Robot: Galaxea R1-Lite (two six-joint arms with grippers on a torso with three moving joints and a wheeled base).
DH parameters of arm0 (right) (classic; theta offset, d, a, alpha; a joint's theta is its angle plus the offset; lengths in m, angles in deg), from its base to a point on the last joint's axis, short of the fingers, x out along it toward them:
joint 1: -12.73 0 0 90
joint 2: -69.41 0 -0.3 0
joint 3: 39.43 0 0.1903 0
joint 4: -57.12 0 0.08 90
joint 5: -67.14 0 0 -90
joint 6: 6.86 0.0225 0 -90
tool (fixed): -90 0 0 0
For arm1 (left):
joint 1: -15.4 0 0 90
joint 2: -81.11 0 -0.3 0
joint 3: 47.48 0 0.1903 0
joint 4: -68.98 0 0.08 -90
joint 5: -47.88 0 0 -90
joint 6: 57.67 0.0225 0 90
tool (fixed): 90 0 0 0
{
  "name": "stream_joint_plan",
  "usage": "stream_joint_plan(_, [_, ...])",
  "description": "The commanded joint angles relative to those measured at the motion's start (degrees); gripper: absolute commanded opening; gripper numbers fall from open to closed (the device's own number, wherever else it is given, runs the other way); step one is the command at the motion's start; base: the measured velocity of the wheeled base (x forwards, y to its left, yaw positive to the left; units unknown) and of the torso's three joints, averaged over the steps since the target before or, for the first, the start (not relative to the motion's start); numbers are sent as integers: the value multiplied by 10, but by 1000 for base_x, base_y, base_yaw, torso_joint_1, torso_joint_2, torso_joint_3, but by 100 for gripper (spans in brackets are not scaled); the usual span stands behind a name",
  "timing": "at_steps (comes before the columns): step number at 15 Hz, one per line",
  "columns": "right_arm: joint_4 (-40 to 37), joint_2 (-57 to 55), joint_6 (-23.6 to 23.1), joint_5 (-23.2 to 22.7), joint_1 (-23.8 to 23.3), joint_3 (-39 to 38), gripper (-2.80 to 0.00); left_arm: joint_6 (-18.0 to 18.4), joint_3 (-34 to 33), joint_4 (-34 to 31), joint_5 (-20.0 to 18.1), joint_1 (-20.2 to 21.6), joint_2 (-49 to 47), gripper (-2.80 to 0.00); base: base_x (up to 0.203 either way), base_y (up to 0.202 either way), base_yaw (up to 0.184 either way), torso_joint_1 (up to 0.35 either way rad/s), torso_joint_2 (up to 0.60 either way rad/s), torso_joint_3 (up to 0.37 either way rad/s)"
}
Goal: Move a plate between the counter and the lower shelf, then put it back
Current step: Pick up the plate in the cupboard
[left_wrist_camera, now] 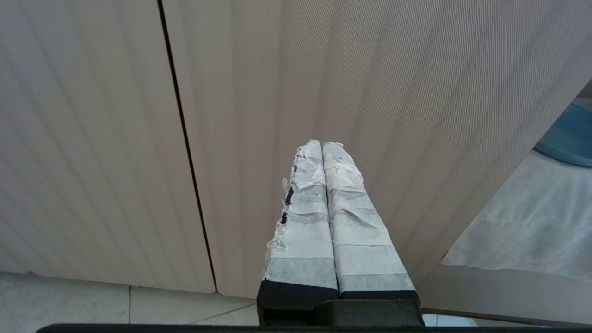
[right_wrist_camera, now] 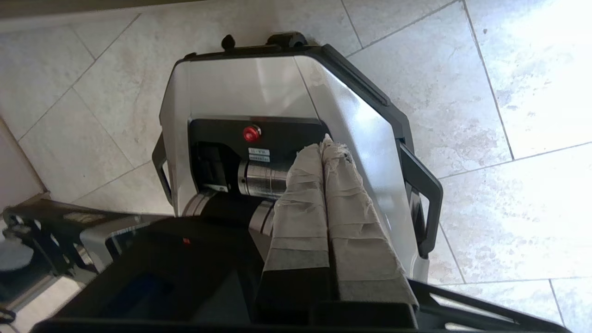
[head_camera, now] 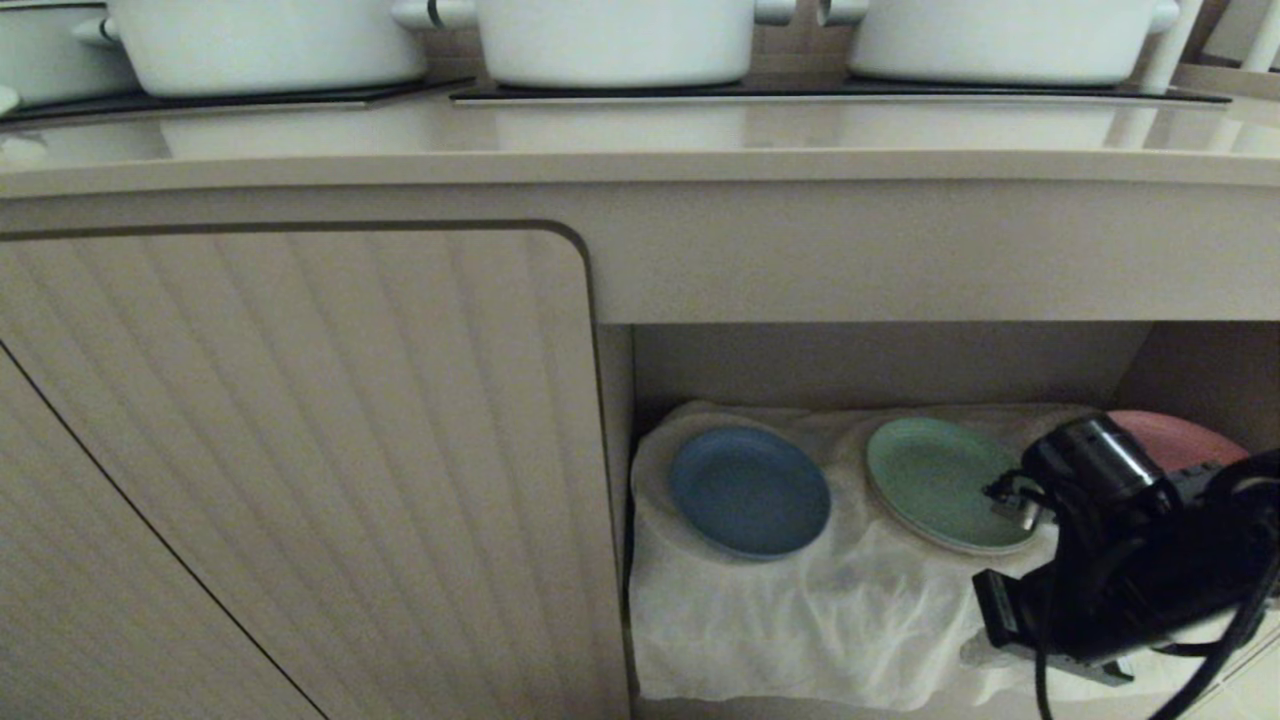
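The plate (head_camera: 750,492) is lying flat on the lower shelf (head_camera: 880,365), near the left edge of the white cloth (head_camera: 830,620) that is covering the shelf floor. It is round, light blue and matte, with a low raised rim, and it looks like plastic. I judge it light and stiff, unlikely to break, but smooth enough to slide out of a loose pinch. The rim is the only place to take hold: one finger over the lip and one under it, most easily at the front edge facing the opening. The cloth is soft and rumpled, so it may be giving a little under a finger that is pushing beneath the rim, and it may drag along with the plate.

A green plate (head_camera: 945,485) is sitting just beside it toward the middle of the shelf, and a pink plate (head_camera: 1180,440) is showing at the right edge, partly hidden behind the right arm (head_camera: 1110,540). The right gripper (right_wrist_camera: 327,147) is pointing down toward the robot's base (right_wrist_camera: 277,92) and the tiled floor (right_wrist_camera: 508,69), its tape-wrapped fingers pressed together on nothing. The left gripper (left_wrist_camera: 321,145) is hanging before the ribbed cabinet door (left_wrist_camera: 92,138), fingers likewise together and empty.

The surface (head_camera: 640,140) above is glossy beige, carrying white pots (head_camera: 615,40) on black cooktop panels (head_camera: 830,95).
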Motion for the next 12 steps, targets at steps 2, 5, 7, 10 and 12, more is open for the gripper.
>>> stream_joint_plan(2, [-3, 71, 0, 6, 0, -26, -280, -1, 0, 0, 0, 0, 0, -280, 0, 0, 0, 0, 0, 0])
stream_joint_plan(5, [-1, 127, 0, 56, 0, -54, -280, -1, 0, 0, 0, 0, 0, -280, 0, 0, 0, 0, 0, 0])
stream_joint_plan(7, [-1, 175, 2, 78, -1, -70, -280, -1, 0, 0, 0, 0, 0, -280, 0, 0, 0, 0, 0, 0])
stream_joint_plan(10, [-1, 258, 11, 90, -1, -95, -280, -1, 0, 0, 0, 0, 0, -280, 0, 0, 0, 0, 0, 0])
stream_joint_plan(12, [-3, 310, 34, 91, -2, -106, -280, -1, 0, 0, 0, 0, 0, -280, 0, 0, 0, 0, 0, 0])
